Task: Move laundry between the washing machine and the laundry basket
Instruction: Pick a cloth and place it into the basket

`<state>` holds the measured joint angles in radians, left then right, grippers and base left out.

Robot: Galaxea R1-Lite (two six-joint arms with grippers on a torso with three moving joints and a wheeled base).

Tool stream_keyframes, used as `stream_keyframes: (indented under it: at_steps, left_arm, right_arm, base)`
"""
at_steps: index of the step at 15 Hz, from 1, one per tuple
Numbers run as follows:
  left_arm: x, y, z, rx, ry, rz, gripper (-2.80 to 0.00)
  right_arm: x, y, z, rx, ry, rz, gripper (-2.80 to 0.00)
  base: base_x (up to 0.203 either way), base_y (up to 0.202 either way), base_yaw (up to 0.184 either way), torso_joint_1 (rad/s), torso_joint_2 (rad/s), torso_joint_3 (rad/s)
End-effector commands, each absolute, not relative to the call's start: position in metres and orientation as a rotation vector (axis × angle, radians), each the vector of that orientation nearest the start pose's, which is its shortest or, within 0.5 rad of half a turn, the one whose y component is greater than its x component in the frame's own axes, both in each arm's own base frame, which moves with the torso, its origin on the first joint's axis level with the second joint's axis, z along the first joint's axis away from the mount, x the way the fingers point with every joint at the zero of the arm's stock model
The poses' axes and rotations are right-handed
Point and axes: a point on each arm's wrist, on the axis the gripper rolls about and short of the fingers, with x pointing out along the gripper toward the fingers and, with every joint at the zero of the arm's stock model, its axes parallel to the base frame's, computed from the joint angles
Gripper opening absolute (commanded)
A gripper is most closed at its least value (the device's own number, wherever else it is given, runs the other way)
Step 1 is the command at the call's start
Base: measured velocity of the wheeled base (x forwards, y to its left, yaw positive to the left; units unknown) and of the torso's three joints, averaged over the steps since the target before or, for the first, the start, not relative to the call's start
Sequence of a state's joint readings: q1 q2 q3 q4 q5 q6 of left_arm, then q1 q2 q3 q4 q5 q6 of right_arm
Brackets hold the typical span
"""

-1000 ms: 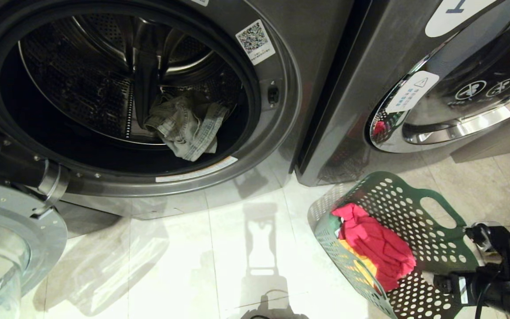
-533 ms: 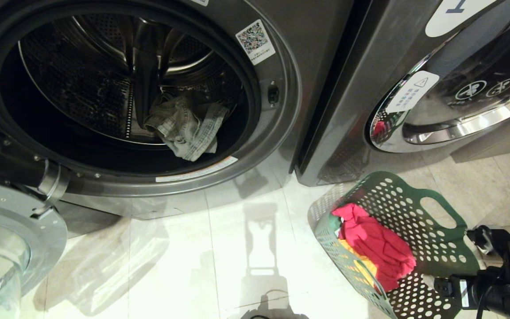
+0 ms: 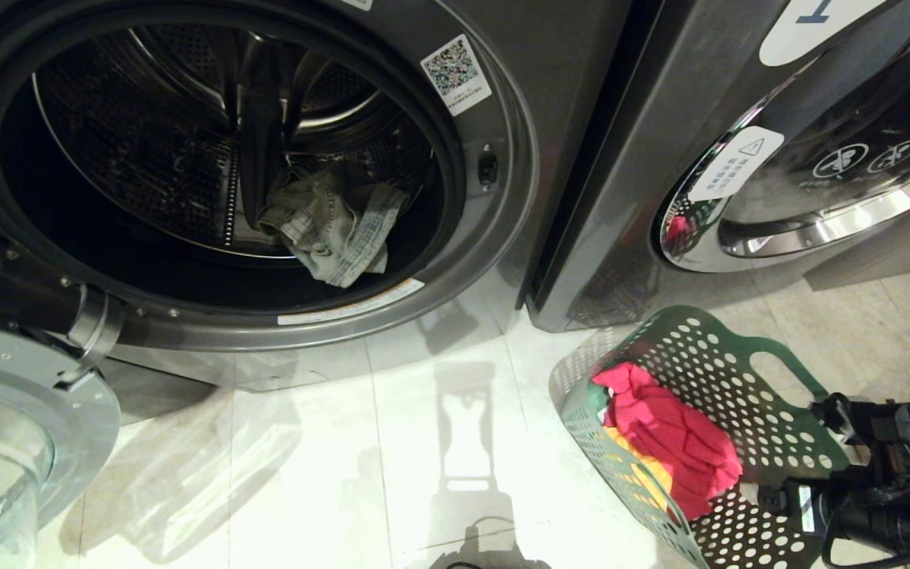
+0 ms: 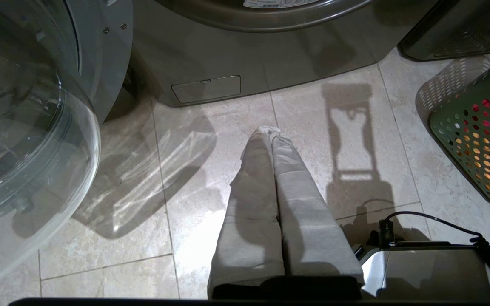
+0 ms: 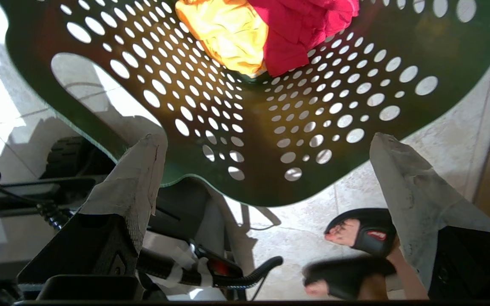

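The washing machine (image 3: 502,237) stands with its door open, and a grey-green garment (image 3: 332,225) lies in the drum. The dark green laundry basket (image 3: 739,371) sits on the floor at the right with a red garment (image 3: 672,442) and a yellow one (image 3: 644,466) inside. My right arm (image 3: 889,474) is beside the basket's right side. In the right wrist view my right gripper (image 5: 266,140) is open over the basket's rim (image 5: 249,199), apart from the red cloth (image 5: 304,29) and yellow cloth (image 5: 228,38). My left gripper (image 4: 270,129) is shut on nothing above the floor tiles.
The open glass door (image 3: 20,442) hangs at the lower left, also large in the left wrist view, door (image 4: 28,127). A second machine (image 3: 739,118) with its door closed stands right of the open one. A person's feet in black sandals (image 5: 364,233) stand on the tiles to the right of the basket.
My right arm has come down a little. The basket, the clothes and the left arm have not moved.
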<state>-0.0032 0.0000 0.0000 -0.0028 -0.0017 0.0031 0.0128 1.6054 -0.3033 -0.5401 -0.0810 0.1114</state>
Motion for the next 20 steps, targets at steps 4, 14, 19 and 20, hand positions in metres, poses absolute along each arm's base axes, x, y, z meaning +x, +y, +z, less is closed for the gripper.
stream_keyframes:
  at_steps: [4, 14, 19, 20]
  left_arm:
    - [-0.023, 0.0, 0.076, 0.003, -0.003, -0.005, -2.8]
    - [-0.023, 0.0, 0.076, 0.003, -0.003, -0.005, -2.8]
    - [-0.023, 0.0, 0.076, 0.003, -0.002, -0.005, -2.8]
    - [-0.023, 0.0, 0.076, 0.003, -0.002, -0.005, -2.8]
  right_arm:
    - [0.225, 0.001, 0.064, 0.088, 0.819, -0.119, 0.0]
    - [0.251, 0.0, 0.046, 0.115, 0.852, -0.143, 0.0]
    - [0.254, -0.001, 0.041, 0.114, 0.871, -0.145, 0.0]
    - [0.255, -0.001, 0.041, 0.113, 0.871, -0.144, 0.0]
  base:
    - [0.0, 0.0, 0.0, 0.0, 0.0, 0.0]
    - [0.0, 0.0, 0.0, 0.0, 0.0, 0.0]
    - [0.0, 0.0, 0.0, 0.0, 0.0, 0.0]
    - [0.0, 0.0, 0.0, 0.0, 0.0, 0.0]
